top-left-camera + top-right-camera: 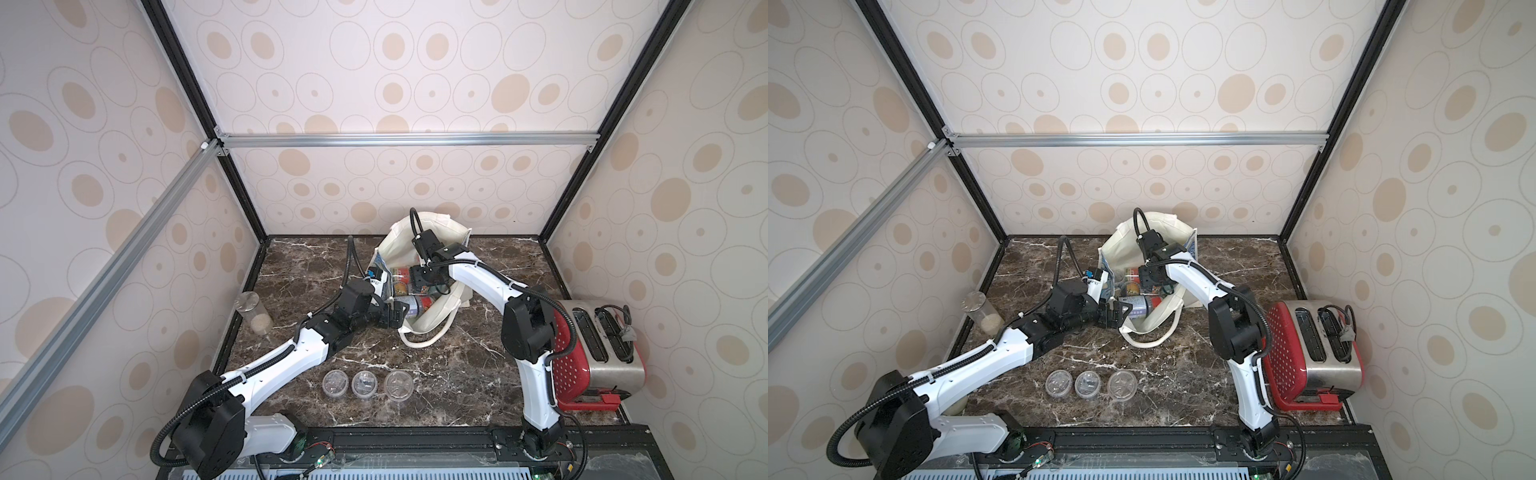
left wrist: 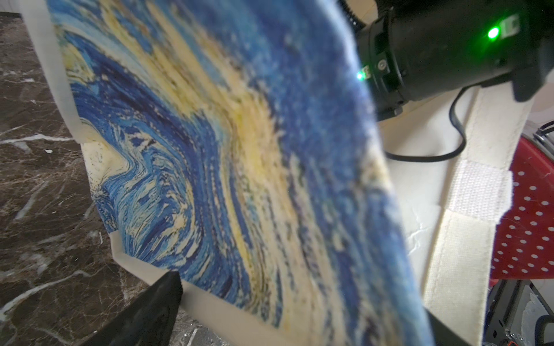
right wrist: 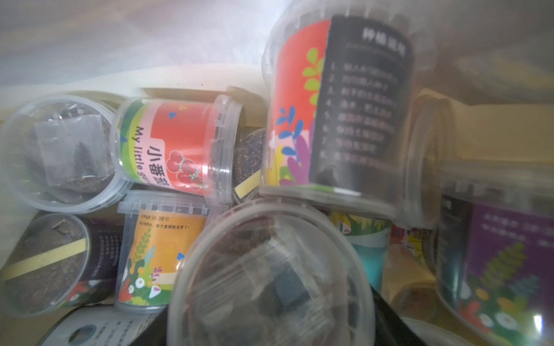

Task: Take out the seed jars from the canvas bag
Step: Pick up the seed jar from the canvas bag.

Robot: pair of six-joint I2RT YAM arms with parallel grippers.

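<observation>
The bag lies open at the back of the table. Many jars are piled inside it, and three jars stand out at the front. The left gripper waits at the bag's near rim with jaws fully wide, pinching nothing. The right gripper is deep in the bag, just over the top jar. Whether its jaws already hold that jar I cannot tell. I judge it best to close squarely on this jar's sides only, then lift straight up, so the neighbours do not roll
</observation>
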